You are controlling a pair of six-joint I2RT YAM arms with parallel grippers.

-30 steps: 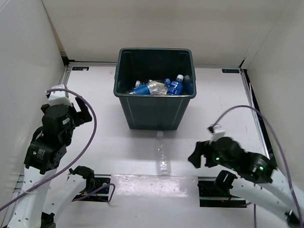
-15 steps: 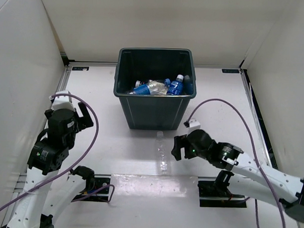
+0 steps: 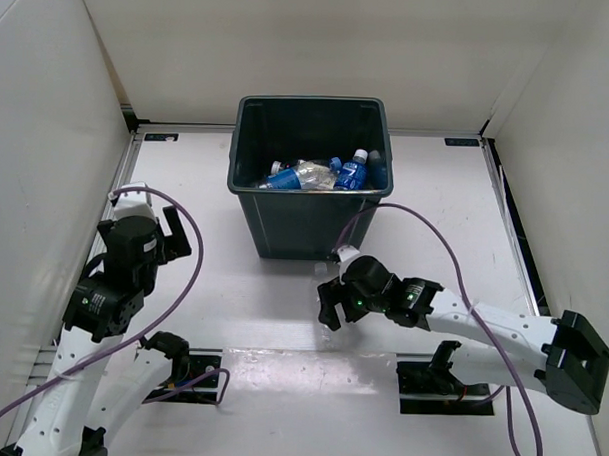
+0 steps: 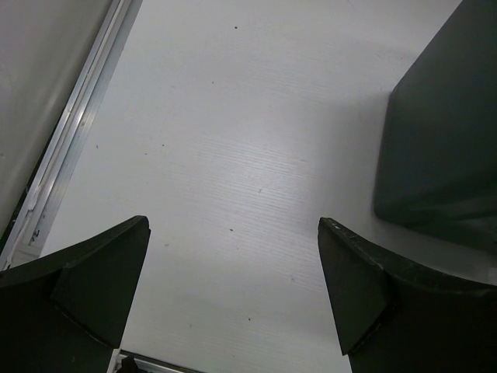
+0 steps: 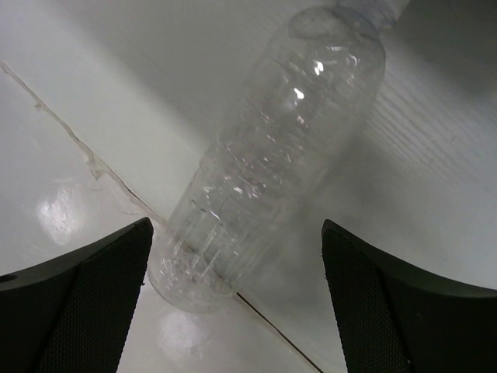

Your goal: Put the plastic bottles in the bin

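One clear bottle (image 5: 272, 155) on desk (image 4: 233, 116); right gripper (image 5: 234, 233) jaws spread astride it for pickup; left gripper (image 4: 233, 229) jaws spread, idle.

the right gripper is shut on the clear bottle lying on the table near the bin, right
Not quite. The right gripper is open, not shut: the right wrist view shows its fingers spread wide on either side of the clear bottle, apart from it. The bottle does lie on the table near the bin.

High rear overview, close downward wrist views, shared table (image 3: 252, 308)
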